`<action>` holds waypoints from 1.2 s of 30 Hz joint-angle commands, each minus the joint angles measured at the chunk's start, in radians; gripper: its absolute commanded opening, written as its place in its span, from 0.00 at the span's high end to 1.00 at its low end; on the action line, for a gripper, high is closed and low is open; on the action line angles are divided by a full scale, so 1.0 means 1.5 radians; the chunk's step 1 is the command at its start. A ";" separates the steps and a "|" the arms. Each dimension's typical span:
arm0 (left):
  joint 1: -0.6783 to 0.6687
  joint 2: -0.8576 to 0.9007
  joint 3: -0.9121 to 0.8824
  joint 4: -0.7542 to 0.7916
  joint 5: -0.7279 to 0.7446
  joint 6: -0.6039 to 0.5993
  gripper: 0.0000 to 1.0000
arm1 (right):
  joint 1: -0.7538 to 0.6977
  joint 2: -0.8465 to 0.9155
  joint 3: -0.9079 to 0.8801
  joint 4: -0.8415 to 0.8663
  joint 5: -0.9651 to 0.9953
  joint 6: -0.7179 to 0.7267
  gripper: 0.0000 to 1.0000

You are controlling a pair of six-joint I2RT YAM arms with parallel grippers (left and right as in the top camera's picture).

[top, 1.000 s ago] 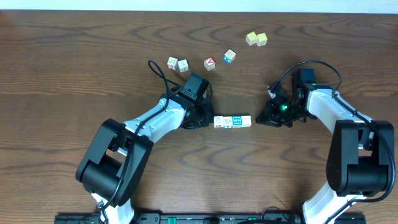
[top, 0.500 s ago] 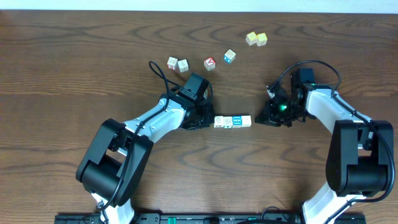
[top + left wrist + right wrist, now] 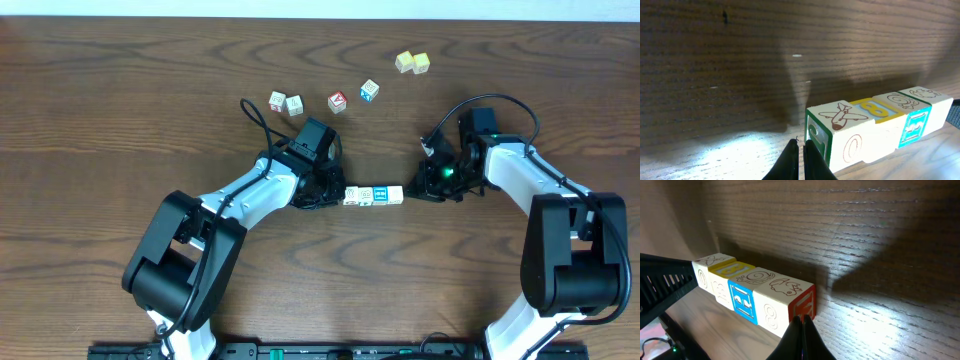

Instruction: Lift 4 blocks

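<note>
Four blocks [image 3: 374, 195] lie end to end in one straight row on the wooden table, between my two grippers. In the left wrist view the row [image 3: 875, 125] has cream tops with small drawings and a bright blue side on one cube. My left gripper [image 3: 801, 142] is shut and empty, its tips against the green-edged left end of the row; from overhead it [image 3: 338, 193] sits at that end. My right gripper [image 3: 801, 317] is also shut and empty, pressed on the red end face of the row [image 3: 755, 295]. Overhead, the right gripper [image 3: 410, 191] meets the row's right end.
Behind the row, toward the far edge, stand two yellow cubes [image 3: 412, 62], a red-faced cube [image 3: 337, 101], a pale-blue one [image 3: 369, 90] and two white cubes [image 3: 285, 103]. A black cable [image 3: 252, 112] loops off the left arm near them.
My right gripper has moved left across the table and now touches the right end of the row. The left arm and the blocks have stayed put.
</note>
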 commanded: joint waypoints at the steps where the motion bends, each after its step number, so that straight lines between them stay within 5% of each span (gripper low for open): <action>1: -0.001 0.004 0.000 -0.006 0.007 0.013 0.93 | 0.006 0.002 0.007 -0.002 -0.010 -0.011 0.99; 36: -0.001 0.004 0.000 0.008 0.009 0.041 0.93 | 0.006 0.002 -0.019 0.038 -0.016 -0.011 0.99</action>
